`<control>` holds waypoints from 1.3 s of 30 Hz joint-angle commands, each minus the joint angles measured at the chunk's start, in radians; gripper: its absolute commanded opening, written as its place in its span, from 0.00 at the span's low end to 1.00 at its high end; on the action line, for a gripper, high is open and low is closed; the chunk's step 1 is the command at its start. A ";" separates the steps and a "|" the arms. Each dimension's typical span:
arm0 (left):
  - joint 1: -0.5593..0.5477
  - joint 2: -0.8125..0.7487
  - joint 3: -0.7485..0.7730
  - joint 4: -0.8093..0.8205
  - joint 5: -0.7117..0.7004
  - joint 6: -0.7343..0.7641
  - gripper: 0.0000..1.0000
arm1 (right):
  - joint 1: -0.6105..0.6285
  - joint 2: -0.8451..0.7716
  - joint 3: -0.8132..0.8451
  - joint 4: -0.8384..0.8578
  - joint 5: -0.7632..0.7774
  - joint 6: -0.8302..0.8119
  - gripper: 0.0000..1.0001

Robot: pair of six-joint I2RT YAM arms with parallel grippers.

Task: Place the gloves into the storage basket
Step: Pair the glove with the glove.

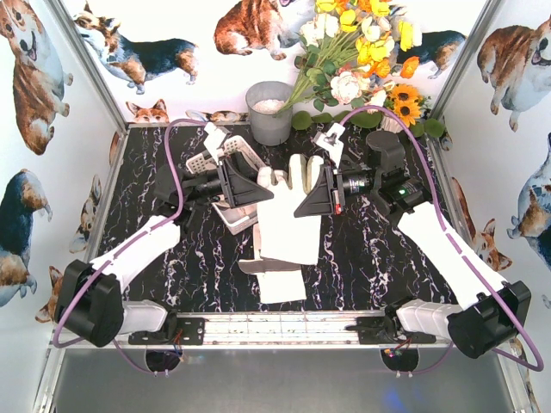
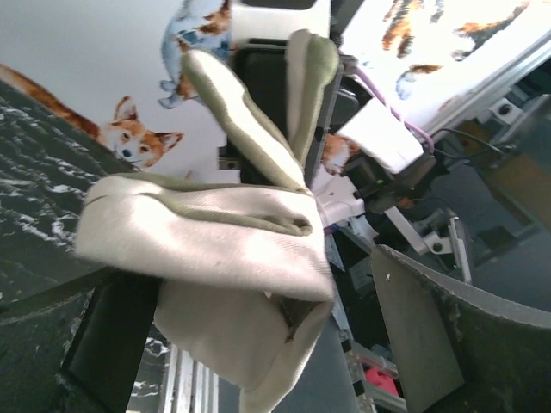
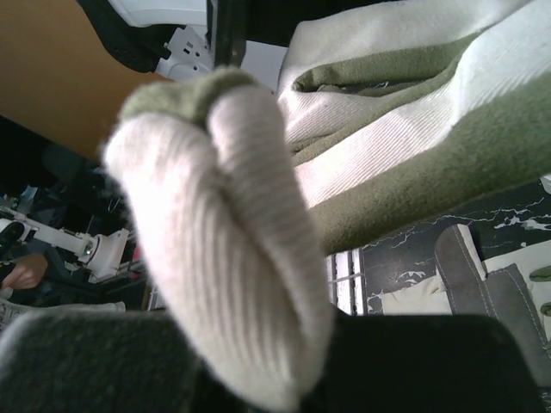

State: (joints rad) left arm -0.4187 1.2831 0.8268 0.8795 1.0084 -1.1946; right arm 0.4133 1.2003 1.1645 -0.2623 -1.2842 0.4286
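Bunched ribbed fabric of the held glove fills the right wrist view, so yeah, the right gripper is pinched tight on it. From above, that glove is held up between the two arms, over the table.

It looks soft, light and floppy with only a little stiffness, so I'd expect it to drape and fold wherever it isn't supported. My guess is the thick cuff or a bunched fold is the best spot to grab. A single fingertip of fabric would probably slip out.

On the other side, the left gripper has its jaws spread wide. The glove is draped against one finger, but nothing is clamped. Just under it sits the storage basket, mostly hidden by the arm.

The spare gloves lie in a loose pile on the table nearer the arm bases, outside the basket. At the back stands the grey bucket.
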 commanded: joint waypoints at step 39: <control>0.049 -0.181 -0.052 -0.577 0.029 0.373 0.41 | -0.020 0.031 0.047 -0.249 0.164 -0.224 0.00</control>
State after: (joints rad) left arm -0.3908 1.1458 0.7403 0.4717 1.0485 -0.9588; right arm 0.4026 1.2369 1.1652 -0.5148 -1.1389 0.2379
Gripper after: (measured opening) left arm 0.441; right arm 0.044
